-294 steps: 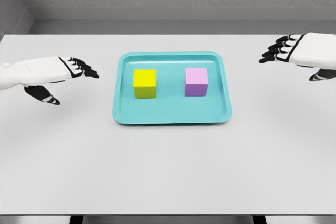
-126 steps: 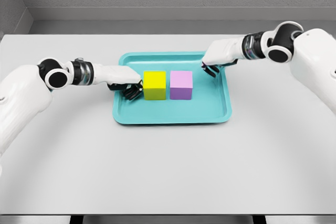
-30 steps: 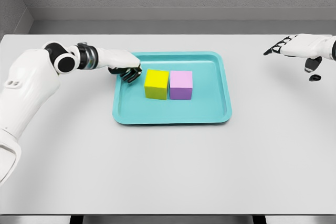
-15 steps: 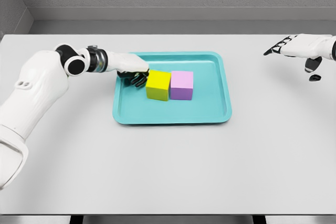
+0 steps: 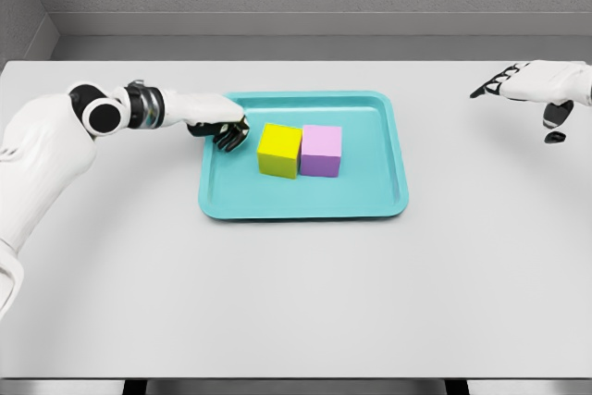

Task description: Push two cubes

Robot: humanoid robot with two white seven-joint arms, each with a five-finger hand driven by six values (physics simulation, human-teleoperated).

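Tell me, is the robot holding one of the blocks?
No. The left hand is curled beside the yellow block, apart from it, and the right hand is open far away.

The right hand (image 5: 536,88) is cut off at the picture's right edge, so its arm goes unseen. The left arm runs out past the left edge. The bench (image 5: 296,302) loses its near corners at the left and right edges.

A tray (image 5: 393,193) sits at the middle of the bench (image 5: 296,302). In it two cubes stand side by side and touching: the left cube (image 5: 278,150) and the right cube (image 5: 321,150). The left hand (image 5: 222,129) lies over the tray's left rim, just left of the left cube. The right hand (image 5: 532,85) is well apart, near the bench's far right edge.
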